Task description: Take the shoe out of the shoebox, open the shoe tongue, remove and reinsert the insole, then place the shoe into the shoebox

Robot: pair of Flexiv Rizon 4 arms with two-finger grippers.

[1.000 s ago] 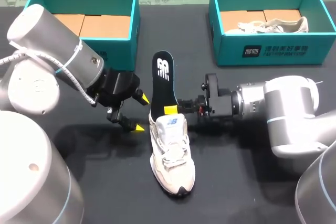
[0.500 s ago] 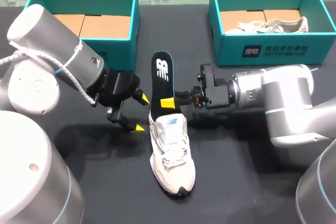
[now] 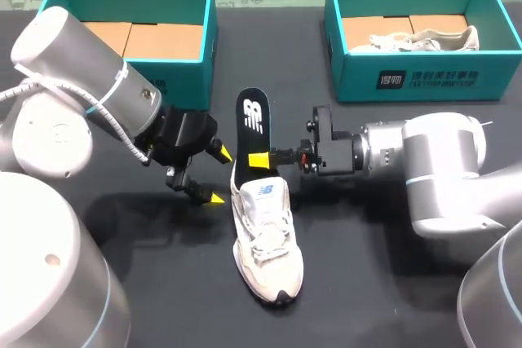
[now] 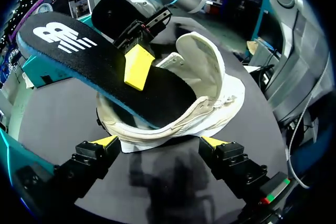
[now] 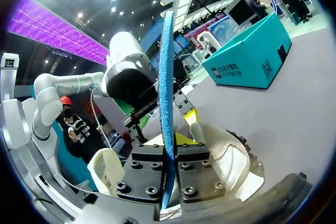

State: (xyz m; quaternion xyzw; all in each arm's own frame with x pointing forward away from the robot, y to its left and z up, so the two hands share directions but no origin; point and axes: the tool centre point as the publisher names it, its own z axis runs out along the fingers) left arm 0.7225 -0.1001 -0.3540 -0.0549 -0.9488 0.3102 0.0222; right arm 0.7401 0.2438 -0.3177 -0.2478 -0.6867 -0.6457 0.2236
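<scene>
The right gripper [image 3: 261, 159] pinches the black insole [image 3: 253, 116] between its fingers, its lower end seemingly tucked into the shoe [image 3: 265, 234] lying on the table [image 3: 367, 283]; the left gripper [image 3: 217, 177] hangs spread beside the heel

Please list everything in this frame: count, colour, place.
shoe: one, off-white, on the table's middle
insole: one, black top, blue underside, one end in the shoe's opening
left shoebox: one, teal, far left
right shoebox: one, teal, far right
second shoe: one, off-white, in the right shoebox
table: one, dark
left gripper: open, beside the shoe
right gripper: shut on the insole
</scene>
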